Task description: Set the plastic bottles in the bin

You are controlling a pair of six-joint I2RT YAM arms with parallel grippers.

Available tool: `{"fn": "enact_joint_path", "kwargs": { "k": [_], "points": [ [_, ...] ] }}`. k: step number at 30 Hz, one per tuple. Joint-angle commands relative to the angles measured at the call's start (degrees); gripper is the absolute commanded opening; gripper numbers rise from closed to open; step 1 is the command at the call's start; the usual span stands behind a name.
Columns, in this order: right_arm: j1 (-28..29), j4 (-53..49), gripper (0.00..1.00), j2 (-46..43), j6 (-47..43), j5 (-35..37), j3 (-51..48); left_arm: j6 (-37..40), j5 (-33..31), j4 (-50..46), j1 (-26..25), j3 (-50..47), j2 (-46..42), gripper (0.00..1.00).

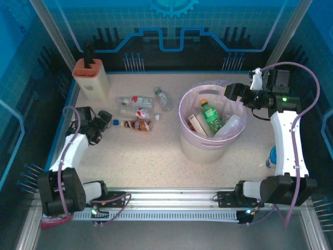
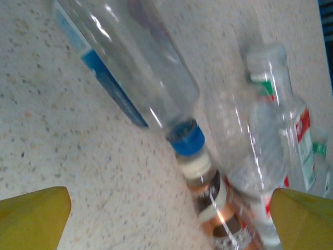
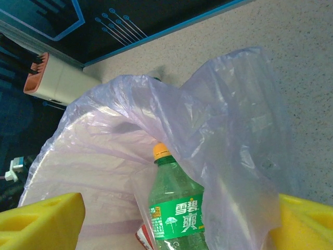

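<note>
Several plastic bottles lie on the table left of the bin (image 1: 193, 147): an amber one (image 1: 137, 125), a clear red-labelled one (image 1: 135, 100) and another clear one (image 1: 163, 98). My left gripper (image 1: 103, 121) hangs open just left of them. From the left wrist, a clear blue-capped bottle (image 2: 130, 62), the amber bottle (image 2: 218, 208) and a clear bottle (image 2: 281, 130) lie ahead of the left gripper (image 2: 169, 219), with nothing held. The right gripper (image 1: 235, 92) hovers open over the bin's far right rim. Below the right gripper (image 3: 174, 224) a green bottle (image 3: 177, 208) rests inside the pink bag (image 3: 104, 156).
A beige-and-orange knife block (image 1: 91, 78) stands at the back left corner, also seen as the knife block (image 3: 57, 78) from the right wrist. A small blue object (image 1: 271, 155) sits beside the right arm. Blue walls close in the table on three sides.
</note>
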Motion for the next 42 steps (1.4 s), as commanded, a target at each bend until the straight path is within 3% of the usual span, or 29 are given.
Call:
{"fn": "enact_joint_path", "kwargs": {
  "k": [1, 14, 24, 28, 36, 42],
  "points": [
    [0.2, 0.0, 0.87, 0.0, -0.5, -3.9, -1.8, -5.2, 2.0, 7.1, 2.7, 2.1, 5.5, 0.99],
    [1.1, -0.1, 0.87, -0.4, -1.0, -3.1, -2.3, -8.0, 0.7, 8.1, 2.8, 10.8, 23.7, 0.97],
    [0.9, -0.9, 0.87, -0.1, -1.8, -2.1, -1.7, -11.7, 3.0, 11.3, 2.7, 8.9, 29.6, 0.8],
    [0.9, -1.2, 0.87, -0.3, -1.8, -2.0, -1.7, -12.1, 0.4, 10.9, 2.4, 7.6, 27.7, 0.71],
    [1.0, -0.7, 0.87, -0.2, -1.0, -3.4, -2.4, -10.5, -1.1, 8.5, 1.9, 7.5, 20.8, 0.64],
    [1.0, -0.3, 0.86, -0.7, 0.1, -5.4, -2.7, -3.8, -2.9, 0.9, -4.2, 12.3, 8.6, 0.61]
  ]
}}
